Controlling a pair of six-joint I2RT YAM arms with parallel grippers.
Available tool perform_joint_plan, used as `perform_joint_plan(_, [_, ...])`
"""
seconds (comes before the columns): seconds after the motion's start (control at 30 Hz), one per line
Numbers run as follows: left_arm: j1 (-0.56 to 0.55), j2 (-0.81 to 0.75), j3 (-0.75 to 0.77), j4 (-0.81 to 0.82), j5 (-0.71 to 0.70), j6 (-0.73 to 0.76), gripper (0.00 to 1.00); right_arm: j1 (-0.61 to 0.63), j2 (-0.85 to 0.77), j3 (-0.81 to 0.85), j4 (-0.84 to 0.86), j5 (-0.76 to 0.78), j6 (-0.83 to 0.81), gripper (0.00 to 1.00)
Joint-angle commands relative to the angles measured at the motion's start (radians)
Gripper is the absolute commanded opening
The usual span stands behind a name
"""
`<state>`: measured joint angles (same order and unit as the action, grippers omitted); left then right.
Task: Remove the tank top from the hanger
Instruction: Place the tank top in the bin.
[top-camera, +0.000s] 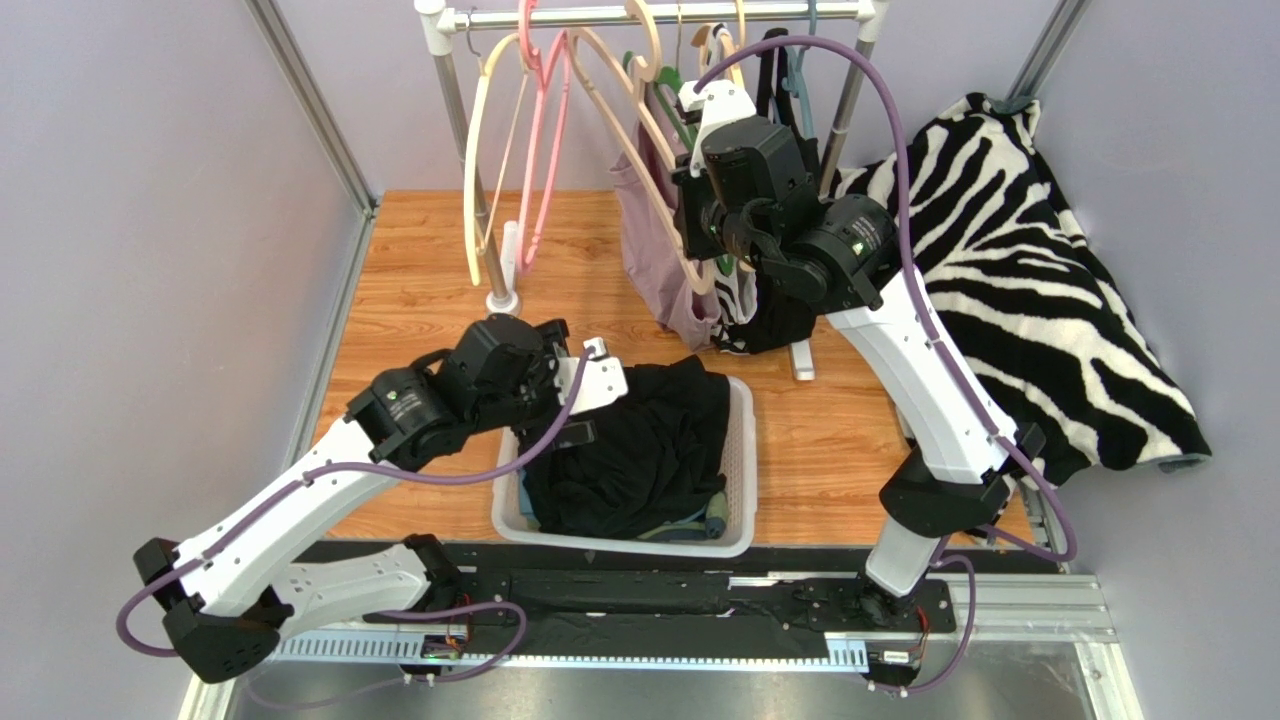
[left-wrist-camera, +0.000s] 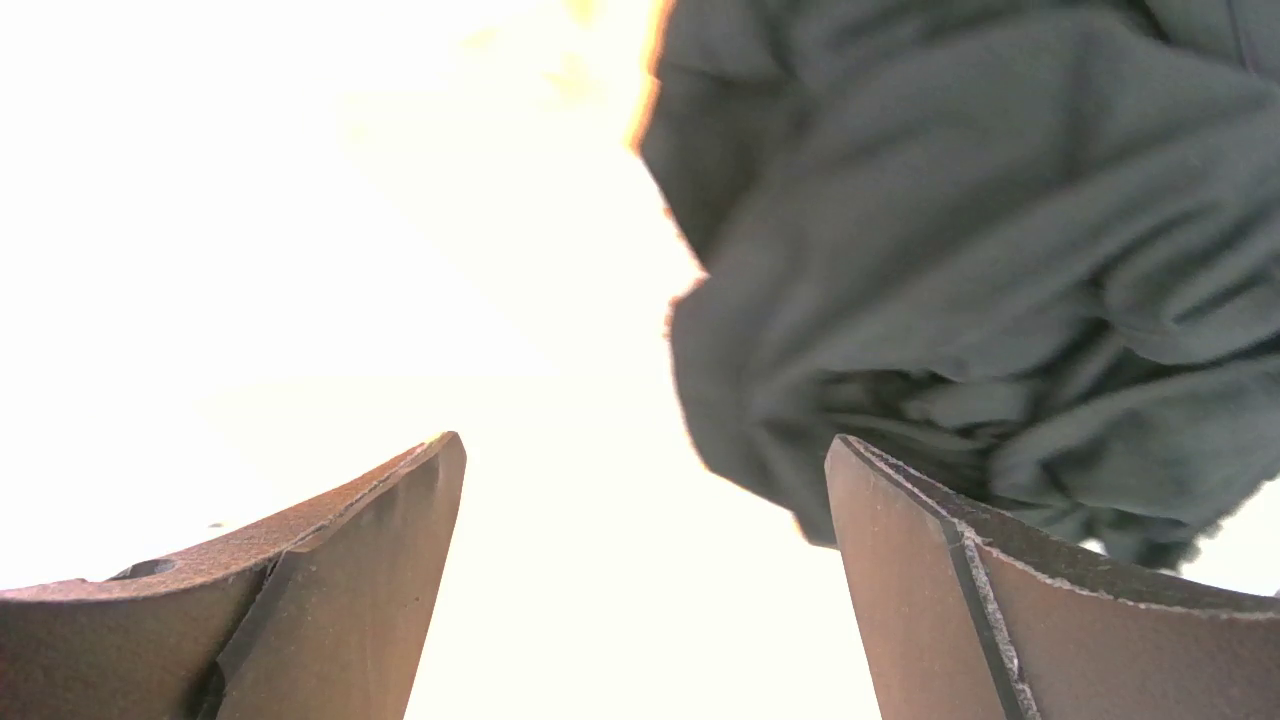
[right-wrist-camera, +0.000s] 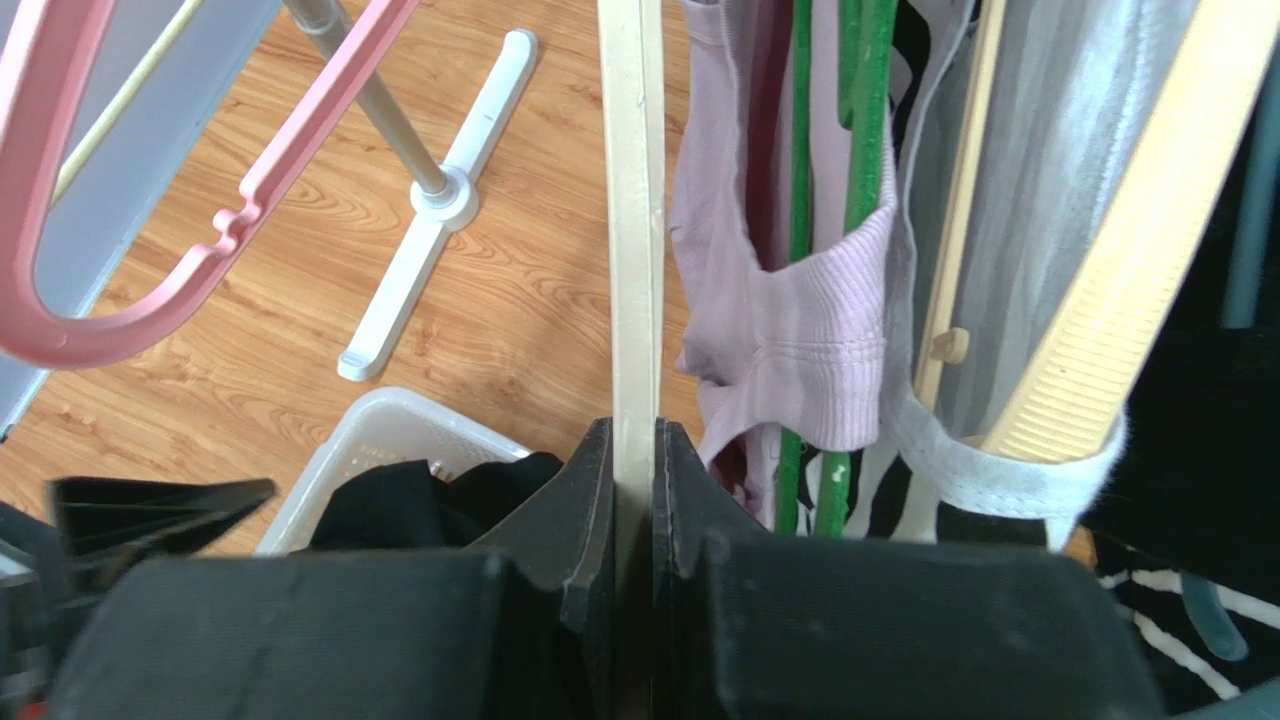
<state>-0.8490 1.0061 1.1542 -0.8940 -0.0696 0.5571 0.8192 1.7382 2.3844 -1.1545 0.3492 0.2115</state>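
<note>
The black tank top (top-camera: 646, 450) lies crumpled in the white basket (top-camera: 631, 545), off any hanger. The left gripper (left-wrist-camera: 643, 440) hangs over the basket's 10 o'clock corner, jaws spread wide and empty, with the cloth at its 2 o'clock in the wrist view. The right gripper (right-wrist-camera: 634, 428), up by the rail (top-camera: 661, 15), is clamped on a cream hanger (right-wrist-camera: 631, 225) that looks bare, its arm running 12 to 6. The left arm is far nearer the tank top, so the job looks done.

No legible text, label, brand, number or sign on anything in view.
</note>
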Motion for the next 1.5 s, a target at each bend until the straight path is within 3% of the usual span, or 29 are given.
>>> perform_joint_plan(0.0, [-0.002,-0.029,0.126,-0.023,-0.061,0.046,0.99,-0.003,0.003,0.048,0.006,0.057,-0.027,0.00])
perform_joint_plan(0.33, [-0.001,-0.101,0.167,-0.069,-0.118,0.138,0.99,-0.003,0.052,0.018,0.136,0.024,-0.072,0.00])
perform_joint_plan(0.6, [0.031,-0.107,0.167,-0.089,0.060,0.049,0.99,-0.002,0.129,0.125,0.157,0.042,-0.101,0.00])
perform_joint_plan(1.47, [0.037,-0.086,0.245,-0.190,0.120,0.044,0.99,-0.029,0.259,0.154,0.265,0.066,-0.167,0.00])
